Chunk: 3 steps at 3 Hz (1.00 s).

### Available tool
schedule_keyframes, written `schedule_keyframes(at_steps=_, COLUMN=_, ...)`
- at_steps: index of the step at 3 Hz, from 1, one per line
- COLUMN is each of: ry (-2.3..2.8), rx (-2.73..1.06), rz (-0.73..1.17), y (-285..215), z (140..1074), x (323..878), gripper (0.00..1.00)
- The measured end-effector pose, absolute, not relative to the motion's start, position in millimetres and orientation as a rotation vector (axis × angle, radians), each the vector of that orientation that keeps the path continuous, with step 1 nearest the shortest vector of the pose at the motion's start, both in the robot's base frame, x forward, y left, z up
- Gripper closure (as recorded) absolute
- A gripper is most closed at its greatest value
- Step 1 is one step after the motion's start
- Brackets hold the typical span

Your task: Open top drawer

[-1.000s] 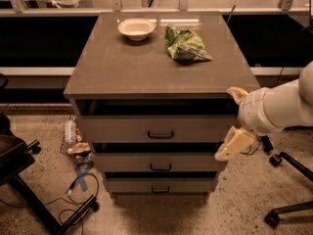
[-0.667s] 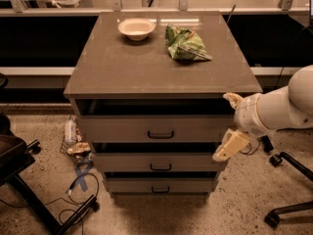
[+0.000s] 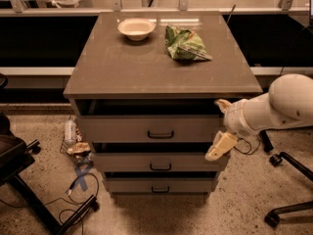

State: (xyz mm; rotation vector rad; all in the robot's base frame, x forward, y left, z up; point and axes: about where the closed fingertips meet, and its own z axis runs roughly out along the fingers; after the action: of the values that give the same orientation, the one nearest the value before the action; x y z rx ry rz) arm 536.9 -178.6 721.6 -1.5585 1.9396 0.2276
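Note:
The top drawer (image 3: 127,129) is the widest and tallest of three grey-brown drawers in the cabinet, with a small dark bar handle (image 3: 160,134) at its centre. It stands slightly pulled out, with a dark gap under the cabinet top. My gripper (image 3: 219,126), on a white arm coming in from the right, is at the right end of the top drawer's front, well right of the handle. Its fingers are spread apart, one fingertip (image 3: 222,104) near the drawer's upper corner and the other (image 3: 218,149) near the lower one. It holds nothing.
The middle drawer (image 3: 122,163) and bottom drawer (image 3: 132,185) also stand slightly out. A white bowl (image 3: 136,28) and a green bag (image 3: 183,44) lie on the cabinet top (image 3: 122,67). An office chair base (image 3: 288,199) is at the right, a dark stand and cables (image 3: 73,199) at the left.
My arm and gripper have moved a little to the left, closer to the right end of the top drawer's front. The drawers have not moved.

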Motion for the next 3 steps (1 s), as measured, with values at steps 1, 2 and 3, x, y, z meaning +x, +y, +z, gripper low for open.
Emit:
schedule_keyframes(at_steps=1, ry=1.937, rx=-1.566, rz=0.260, y=-171.5, z=700.2, x=548.3, gripper=0.00)
schedule_keyframes(at_steps=2, ry=1.937, rx=-1.582, rz=0.285, y=-166.4, z=685.0, x=561.8, gripper=0.00)
schedule_keyframes(at_steps=3, ry=1.935, rx=-1.623, rz=0.291, y=-158.6, z=676.0, x=575.0, gripper=0.17)
